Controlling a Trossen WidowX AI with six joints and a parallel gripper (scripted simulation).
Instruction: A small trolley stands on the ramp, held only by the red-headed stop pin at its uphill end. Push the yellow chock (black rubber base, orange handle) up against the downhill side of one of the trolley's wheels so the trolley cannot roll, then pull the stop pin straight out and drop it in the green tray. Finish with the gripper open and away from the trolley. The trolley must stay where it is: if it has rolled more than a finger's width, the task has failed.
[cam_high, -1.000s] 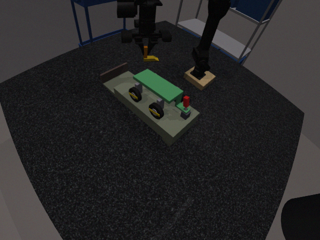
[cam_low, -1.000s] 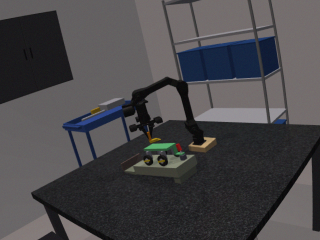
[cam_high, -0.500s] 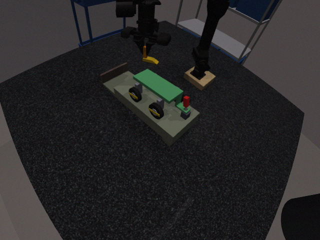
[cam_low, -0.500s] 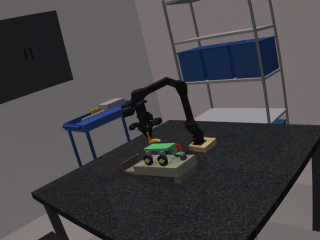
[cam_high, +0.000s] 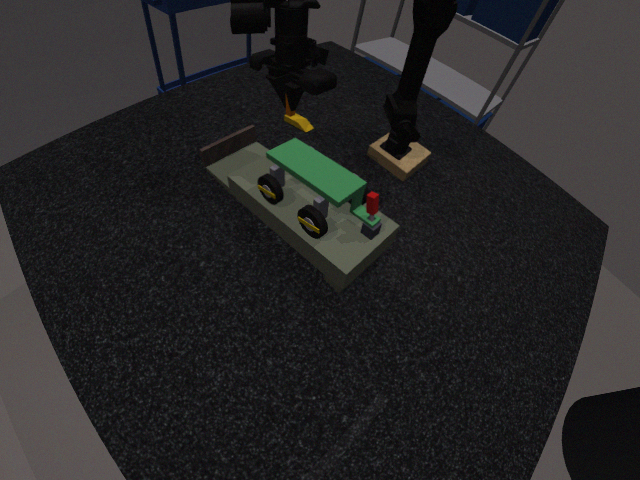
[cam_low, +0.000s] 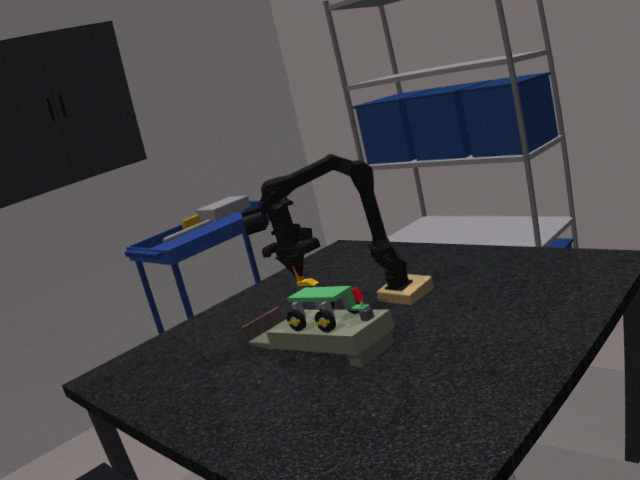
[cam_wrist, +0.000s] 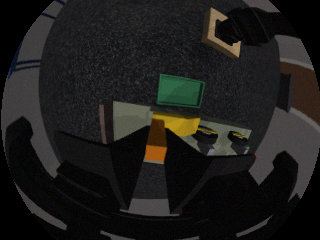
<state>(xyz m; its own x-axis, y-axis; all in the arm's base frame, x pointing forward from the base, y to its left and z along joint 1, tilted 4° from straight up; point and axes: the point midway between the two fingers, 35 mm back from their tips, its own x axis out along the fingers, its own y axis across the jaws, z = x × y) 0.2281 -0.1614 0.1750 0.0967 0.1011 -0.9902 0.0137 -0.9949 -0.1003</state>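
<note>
My gripper (cam_high: 292, 106) (cam_low: 297, 275) (cam_wrist: 156, 130) is shut on the orange handle of the yellow chock (cam_high: 298, 122) (cam_low: 308, 282) (cam_wrist: 181, 124). It holds the chock in the air, beyond the ramp (cam_high: 343, 258) (cam_low: 310, 343) (cam_wrist: 130, 120) as the top camera looks. The chock's black base cannot be made out. The green-topped trolley (cam_high: 317, 170) (cam_low: 320, 294) stands on the ramp. The red-headed stop pin (cam_high: 372, 203) (cam_low: 357, 295) stands at its uphill end. The green tray (cam_wrist: 180, 91) lies on the table beside the ramp in the wrist view; the top and exterior views do not show it.
A brown end board (cam_high: 227, 143) (cam_low: 261, 324) (cam_wrist: 106, 122) stands across the ramp's low end. The arm's wooden base plate (cam_high: 400, 167) (cam_low: 400, 296) (cam_wrist: 212, 37) is on the table past the ramp. A blue cart (cam_low: 206, 240) and a shelf rack stand beyond the table.
</note>
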